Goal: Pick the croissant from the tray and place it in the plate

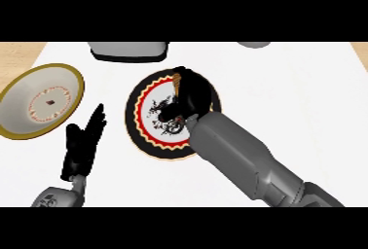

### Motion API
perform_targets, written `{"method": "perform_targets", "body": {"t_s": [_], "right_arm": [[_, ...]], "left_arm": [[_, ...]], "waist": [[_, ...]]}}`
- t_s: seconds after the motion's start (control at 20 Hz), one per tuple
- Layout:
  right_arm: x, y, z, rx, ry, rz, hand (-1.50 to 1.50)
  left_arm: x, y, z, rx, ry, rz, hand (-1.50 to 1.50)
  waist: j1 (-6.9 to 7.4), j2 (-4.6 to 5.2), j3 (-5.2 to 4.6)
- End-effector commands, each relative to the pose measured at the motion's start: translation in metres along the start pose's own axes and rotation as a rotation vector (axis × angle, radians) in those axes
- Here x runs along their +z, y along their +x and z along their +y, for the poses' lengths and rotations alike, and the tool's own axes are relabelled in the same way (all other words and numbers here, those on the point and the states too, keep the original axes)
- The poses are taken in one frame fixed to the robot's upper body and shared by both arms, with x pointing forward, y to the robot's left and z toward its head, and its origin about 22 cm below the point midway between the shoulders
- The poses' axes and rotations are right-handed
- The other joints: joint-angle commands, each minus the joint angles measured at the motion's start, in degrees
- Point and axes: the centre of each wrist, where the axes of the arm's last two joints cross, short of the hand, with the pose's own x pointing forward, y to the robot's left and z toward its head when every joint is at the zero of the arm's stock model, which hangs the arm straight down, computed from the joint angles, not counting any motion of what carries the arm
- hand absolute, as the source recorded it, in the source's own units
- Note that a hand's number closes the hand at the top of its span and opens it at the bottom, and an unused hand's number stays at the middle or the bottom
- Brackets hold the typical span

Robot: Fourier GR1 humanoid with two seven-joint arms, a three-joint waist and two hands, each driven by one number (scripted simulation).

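The tray [141, 114] is a round dish with a black rim, a red and yellow zigzag ring and a dark figure in its white middle; it lies at the counter's centre. My right hand [188, 99] reaches over it from the lower right, fingers curled round the croissant [175, 81]. Only a thin brown strip of the croissant shows, at the tray's far edge. The plate [22, 95], cream with a gold rim, sits apart at the left. My left hand [81, 143] rests open at the lower left, fingers up, between plate and tray.
A grey object with a dark base [129, 50] stands at the back, just behind the tray. Another grey object [253, 44] peeks in at the back right. The white counter top gives way to wood [18, 52] at the far left.
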Motion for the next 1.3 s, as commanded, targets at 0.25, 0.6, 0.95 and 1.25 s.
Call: {"method": "perform_targets", "body": {"t_s": [0.25, 0.6, 0.95, 1.25], "right_arm": [[0.016, -0.023, -0.014, -0.509, -0.202, -0.103, -1.50], [0.045, -0.061, 0.002, -0.587, -0.096, -0.179, -1.50], [0.021, -0.058, 0.012, -0.562, -0.100, -0.237, -1.50], [0.009, -0.053, 0.014, -0.535, -0.121, -0.189, -1.50]], "left_arm": [[0.008, 0.003, 0.002, 0.016, 0.009, 0.005, 0.00], [0.008, 0.000, 0.007, 0.002, 0.039, 0.020, 0.00], [-0.003, -0.008, -0.001, 0.007, 0.034, 0.006, 0.00], [0.010, -0.010, 0.016, 0.014, 0.020, -0.009, 0.00]], "waist": [[-1.19, -0.24, 0.11], [-1.86, -0.50, -0.01], [-1.28, -0.29, -0.04], [-1.12, -0.34, -0.04]]}}
